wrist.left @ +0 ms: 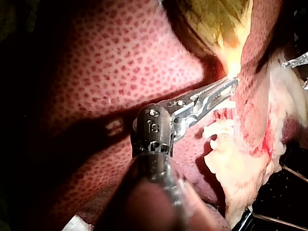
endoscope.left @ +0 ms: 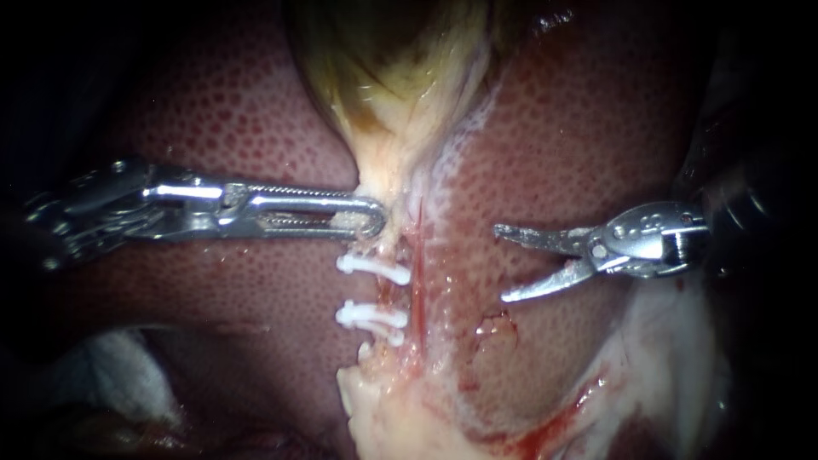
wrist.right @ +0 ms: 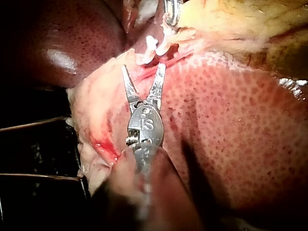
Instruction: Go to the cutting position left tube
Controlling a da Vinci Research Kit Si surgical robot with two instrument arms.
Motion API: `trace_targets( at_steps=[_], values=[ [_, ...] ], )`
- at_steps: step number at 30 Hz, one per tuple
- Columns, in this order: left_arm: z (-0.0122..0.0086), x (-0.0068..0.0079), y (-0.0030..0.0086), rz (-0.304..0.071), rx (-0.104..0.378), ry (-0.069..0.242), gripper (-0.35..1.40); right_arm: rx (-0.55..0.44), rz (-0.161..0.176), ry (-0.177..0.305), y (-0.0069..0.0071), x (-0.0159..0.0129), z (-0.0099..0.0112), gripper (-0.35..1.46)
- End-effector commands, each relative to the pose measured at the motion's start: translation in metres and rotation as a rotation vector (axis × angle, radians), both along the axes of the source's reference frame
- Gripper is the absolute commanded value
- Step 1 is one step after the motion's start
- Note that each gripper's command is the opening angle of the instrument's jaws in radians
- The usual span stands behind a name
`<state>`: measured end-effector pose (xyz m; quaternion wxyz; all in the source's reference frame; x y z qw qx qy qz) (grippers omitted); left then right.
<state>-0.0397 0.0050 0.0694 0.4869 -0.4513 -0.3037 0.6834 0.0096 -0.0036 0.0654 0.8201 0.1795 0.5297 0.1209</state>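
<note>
My left instrument [endoscope.left: 368,218] comes in from the left and its end effector lies together, clamped, as far as I can judge, on the pale neck of the gallbladder [endoscope.left: 400,68]; the left wrist view shows the same, with the tip against that neck. My right instrument [endoscope.left: 501,263] comes in from the right; its end effector is two thin blades, standing apart with a clear gap and nothing between them, above the liver [endoscope.left: 239,119].

The left tube [endoscope.left: 383,294] runs down from the neck, just under the left instrument; it carries an upper clip [endoscope.left: 373,267] and a lower clip [endoscope.left: 371,315], and the short bare part between them is, I think, the place for the cut. The blades are not yet there; they are well apart from it, on the far side of the right tube [endoscope.left: 417,281], a thin red line just beside the clipped one.

The dangers I see from here:
- The open blades must pass over the right tube to reach the left one, so a low or hasty approach could nick it.
- The gap between the clips is narrow, so a small error of angle could put a blade on a clip or outside the pair.
- The lower blade could scratch the liver surface.
- A strong pull by the left instrument could tear the neck.
</note>
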Motion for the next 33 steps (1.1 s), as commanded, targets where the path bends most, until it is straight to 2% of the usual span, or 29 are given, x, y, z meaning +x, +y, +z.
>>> trace_targets(
  at_steps=[1,3,6,9,12,15,18,21,24,28,33],
  values=[
    [0.0000,0.0001,0.0000,0.000,0.000,-0.001,-0.35,0.000,0.001,0.000,0.0000,0.0000,0.0000,1.43],
    [-0.0002,0.0004,0.0001,0.002,0.001,-0.002,-0.35,0.000,0.001,0.000,-0.0001,0.0000,0.0000,1.43],
    [-0.0013,0.0015,0.0008,0.003,0.006,-0.005,-0.35,0.000,0.001,0.000,-0.0001,0.0000,0.0001,1.43],
    [-0.0033,0.0038,0.0020,-0.015,0.009,0.004,-0.35,-0.001,0.001,0.000,-0.0002,0.0001,0.0002,1.43],
    [-0.0056,0.0064,0.0033,-0.049,0.017,-0.003,-0.35,-0.002,0.001,0.000,-0.0003,0.0001,0.0003,1.43],
    [-0.0075,0.0081,0.0042,-0.069,0.003,-0.012,-0.35,-0.003,0.003,-0.002,-0.0003,0.0002,0.0003,1.43],
    [-0.0083,0.0083,0.0044,-0.071,-0.005,-0.012,-0.35,-0.002,-0.001,0.001,-0.0004,0.0003,0.0004,1.43],
    [-0.0084,0.0080,0.0040,-0.076,-0.007,-0.012,-0.35,0.000,-0.006,0.010,-0.0007,0.0006,0.0006,1.43],
    [-0.0084,0.0079,0.0039,-0.077,-0.008,-0.011,-0.35,-0.004,-0.024,0.014,-0.0015,0.0014,0.0013,1.43],
    [-0.0087,0.0079,0.0039,-0.077,-0.007,-0.011,-0.35,0.013,-0.043,0.005,-0.0031,0.0036,0.0034,1.43],
    [-0.0091,0.0078,0.0037,-0.082,-0.008,-0.008,-0.35,0.073,-0.060,0.005,-0.0053,0.0069,0.0073,1.43]
  ],
)
